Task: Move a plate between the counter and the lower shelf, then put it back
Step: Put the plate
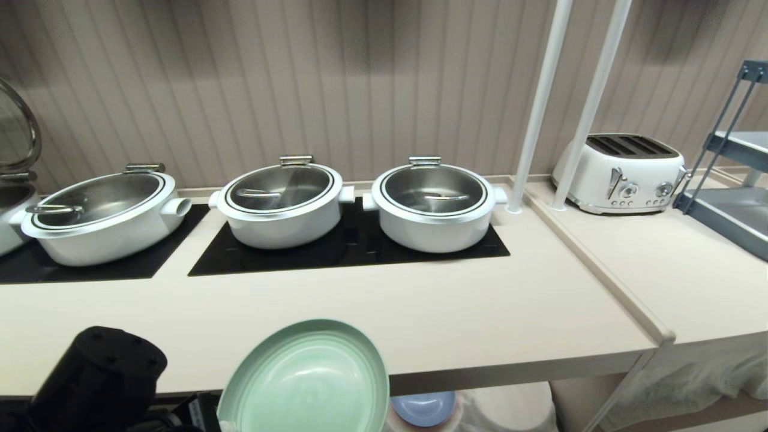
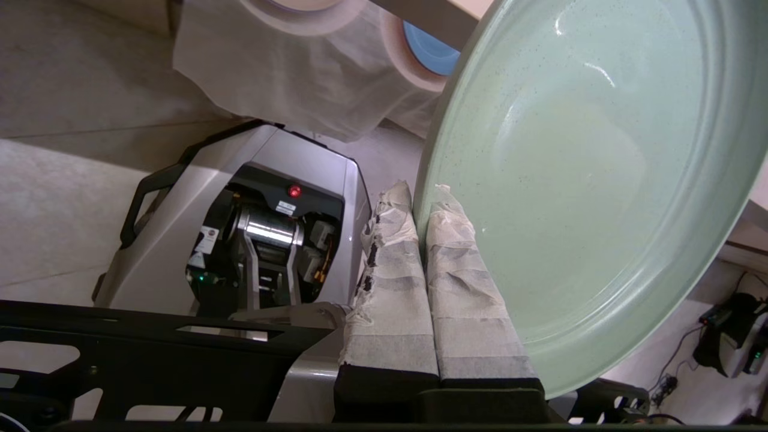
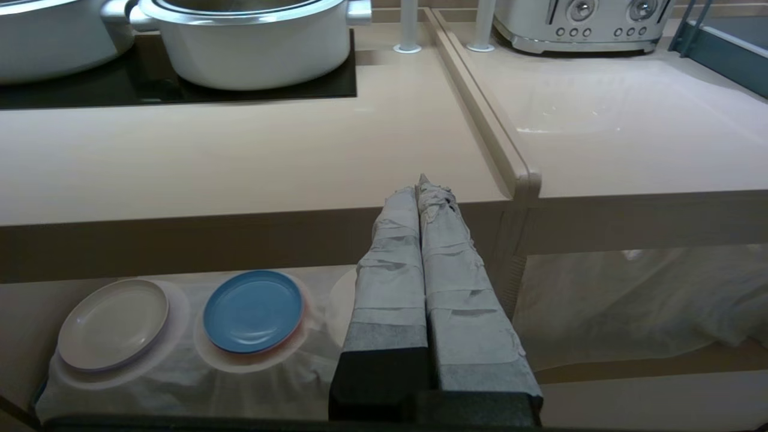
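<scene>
The mint-green plate (image 1: 306, 381) hangs tilted in front of the counter's (image 1: 420, 300) front edge, partly overlapping it in the head view. My left gripper (image 2: 420, 195) is shut on the plate (image 2: 594, 180), pinching its rim between the taped fingers (image 2: 390, 288). Only the black left arm (image 1: 99, 375) shows in the head view, low on the left. The lower shelf (image 3: 180, 372), draped in white cloth, lies under the counter (image 3: 240, 162). My right gripper (image 3: 420, 187) is shut and empty, moving in front of the counter edge.
Three white lidded pots (image 1: 282, 204) stand on black cooktop panels (image 1: 336, 252). A white toaster (image 1: 624, 174) and two white poles (image 1: 540, 108) are at the right. On the shelf cloth sit a blue plate (image 3: 253, 311) and a beige-grey plate (image 3: 114, 324).
</scene>
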Controlling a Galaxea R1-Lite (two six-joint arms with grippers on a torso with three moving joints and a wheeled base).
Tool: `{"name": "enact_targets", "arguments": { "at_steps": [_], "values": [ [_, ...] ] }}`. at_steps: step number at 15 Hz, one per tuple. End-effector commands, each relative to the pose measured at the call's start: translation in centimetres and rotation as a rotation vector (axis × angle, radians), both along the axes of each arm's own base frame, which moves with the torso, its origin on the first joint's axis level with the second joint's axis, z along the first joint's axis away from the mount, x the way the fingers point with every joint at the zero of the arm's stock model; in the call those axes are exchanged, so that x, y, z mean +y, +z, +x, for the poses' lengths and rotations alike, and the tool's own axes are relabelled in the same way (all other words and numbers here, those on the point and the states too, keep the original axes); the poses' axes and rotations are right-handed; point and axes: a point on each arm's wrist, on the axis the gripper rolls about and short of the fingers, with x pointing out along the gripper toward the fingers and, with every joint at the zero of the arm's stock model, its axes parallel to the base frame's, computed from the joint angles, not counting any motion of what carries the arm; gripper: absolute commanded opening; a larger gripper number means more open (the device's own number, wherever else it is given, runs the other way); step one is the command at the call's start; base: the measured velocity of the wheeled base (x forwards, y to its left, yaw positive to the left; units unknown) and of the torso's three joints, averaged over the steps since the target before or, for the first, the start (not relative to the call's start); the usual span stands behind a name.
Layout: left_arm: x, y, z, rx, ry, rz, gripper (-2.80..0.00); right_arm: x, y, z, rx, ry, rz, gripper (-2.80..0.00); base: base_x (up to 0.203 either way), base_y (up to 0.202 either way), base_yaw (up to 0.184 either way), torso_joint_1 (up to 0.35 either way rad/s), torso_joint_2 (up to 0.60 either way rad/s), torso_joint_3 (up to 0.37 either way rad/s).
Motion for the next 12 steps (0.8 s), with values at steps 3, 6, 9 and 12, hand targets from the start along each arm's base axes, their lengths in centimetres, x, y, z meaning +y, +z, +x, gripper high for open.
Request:
{"name": "enact_targets", "arguments": {
  "at_steps": [3,6,9,12],
  "values": [
    [0.04,-0.06,-0.05,0.003,0.004,0.0,-2.8,0.0,0.0,0.0,0.0,0.0,0.0,-2.8,0.0,0.196,0.001,0.002,0.0,0.003],
    [0.05,-0.09,-0.07,0.004,0.004,0.001,-2.8,0.0,0.0,0.0,0.0,0.0,0.0,-2.8,0.0,0.197,0.0,0.0,0.0,0.003],
    [0.04,-0.02,-0.01,0.001,0.007,0.0,-2.8,0.0,0.0,0.0,0.0,0.0,0.0,-2.8,0.0,0.193,-0.001,0.002,0.0,0.001],
    [-0.08,0.12,0.12,-0.005,0.004,-0.003,-2.8,0.0,0.0,0.0,0.0,0.0,0.0,-2.8,0.0,0.077,-0.001,0.003,0.0,0.002]
  ]
}}
